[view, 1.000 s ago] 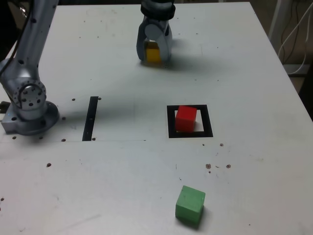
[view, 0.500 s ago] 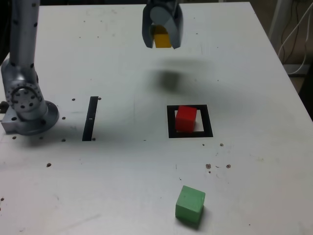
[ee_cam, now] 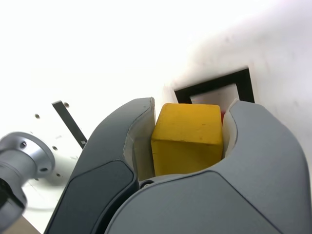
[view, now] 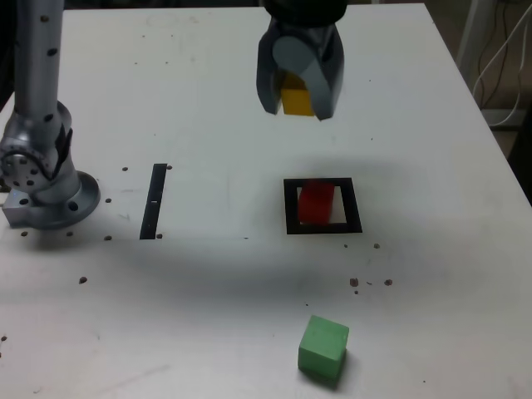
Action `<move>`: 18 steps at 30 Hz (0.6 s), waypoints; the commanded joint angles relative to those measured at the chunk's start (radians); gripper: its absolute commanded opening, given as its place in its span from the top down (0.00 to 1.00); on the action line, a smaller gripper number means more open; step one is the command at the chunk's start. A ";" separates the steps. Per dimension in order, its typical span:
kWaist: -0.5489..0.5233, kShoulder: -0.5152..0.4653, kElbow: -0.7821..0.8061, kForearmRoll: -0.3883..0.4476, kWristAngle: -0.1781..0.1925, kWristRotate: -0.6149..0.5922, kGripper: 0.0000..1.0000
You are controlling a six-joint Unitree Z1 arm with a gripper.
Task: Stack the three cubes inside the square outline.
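Red cube (view: 316, 202) sits inside the square outline (view: 292, 208). Hand (view: 298, 98) is clamped on the yellow cube (view: 297, 98), up in the air; that and the green cube (view: 323, 347) on the surface (view: 191, 316) are left to stack.

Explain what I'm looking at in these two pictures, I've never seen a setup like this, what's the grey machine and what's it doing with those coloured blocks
The grey machine is a robot arm bolted to a white table; its base stands at the exterior view's left. One picture comes from a camera off the arm that looks over the whole table. The other comes from a camera on the arm's wrist, looking out past its claw.

The claw, called a gripper, is closed on a yellow block and holds it in the air; the wrist view shows the block squeezed between the two grey fingers.

On the table lie a red block inside a black square frame, a green block nearer the camera, and a narrow black strip near the base. The yellow block hangs above the table, not yet on the red one.
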State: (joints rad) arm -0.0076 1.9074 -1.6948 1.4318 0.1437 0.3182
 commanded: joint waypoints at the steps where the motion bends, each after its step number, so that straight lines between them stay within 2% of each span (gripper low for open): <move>1: -0.020 0.015 -0.004 0.003 -0.004 -0.019 1.00; 18: -0.107 0.149 -0.017 -0.011 -0.014 -0.107 1.00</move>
State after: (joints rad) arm -0.1100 2.0524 -1.7086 1.4212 0.1298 0.2139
